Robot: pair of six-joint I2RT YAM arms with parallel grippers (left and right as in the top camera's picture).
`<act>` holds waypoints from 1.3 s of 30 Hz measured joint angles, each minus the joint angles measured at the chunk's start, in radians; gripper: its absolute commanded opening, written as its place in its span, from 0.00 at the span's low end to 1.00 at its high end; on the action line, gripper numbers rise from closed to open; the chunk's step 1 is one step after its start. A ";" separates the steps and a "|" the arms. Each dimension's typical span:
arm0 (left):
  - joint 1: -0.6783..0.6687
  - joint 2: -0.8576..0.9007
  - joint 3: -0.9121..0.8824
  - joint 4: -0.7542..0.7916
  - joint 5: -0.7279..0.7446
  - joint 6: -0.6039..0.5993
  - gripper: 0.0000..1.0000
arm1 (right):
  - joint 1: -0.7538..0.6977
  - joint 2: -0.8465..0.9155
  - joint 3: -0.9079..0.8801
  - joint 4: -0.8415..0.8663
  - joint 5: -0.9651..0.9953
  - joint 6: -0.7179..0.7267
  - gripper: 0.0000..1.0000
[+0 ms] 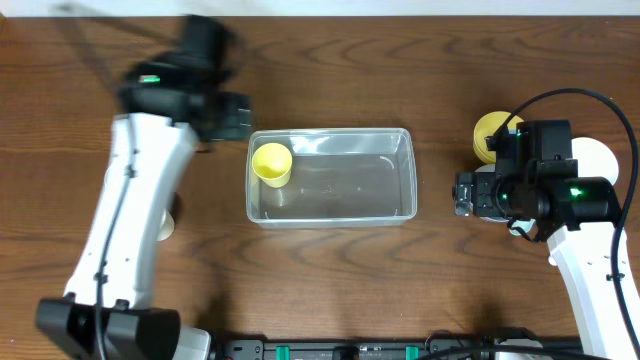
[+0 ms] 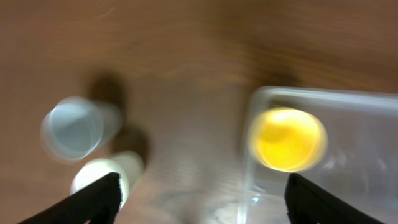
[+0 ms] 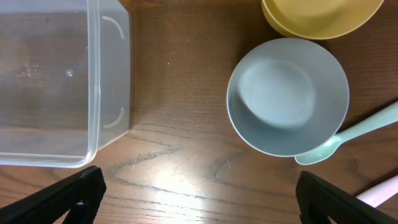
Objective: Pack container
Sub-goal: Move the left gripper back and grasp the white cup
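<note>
sitting in the middle of the bench, the container held a yellow cup at its left end; the left hand and right hand both gaped wide, gripping nothing.

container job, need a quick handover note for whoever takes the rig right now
Left pincer: open, empty, hovering beside the container.
Right pincer: open, empty, between the container and a grey bowl.
Done: yellow cup stands inside the container, at the left arm's end.
Left: likely the blue cup and pale cup on the left side, plus the grey bowl, yellow bowl and mint spoon on the right.
</note>
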 measured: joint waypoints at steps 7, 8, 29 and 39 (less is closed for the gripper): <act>0.281 -0.002 -0.074 -0.062 0.043 -0.166 0.85 | 0.000 0.000 0.000 -0.002 0.000 0.000 0.99; 0.299 -0.002 -0.107 -0.066 0.048 -0.182 0.86 | 0.000 0.000 0.000 -0.002 0.000 0.000 0.99; 0.342 -0.002 -0.624 0.293 0.080 -0.221 0.86 | 0.000 0.000 0.002 -0.009 0.000 0.000 0.99; 0.342 0.000 -0.680 0.351 0.080 -0.201 0.85 | 0.000 0.000 0.002 -0.025 0.000 0.000 0.99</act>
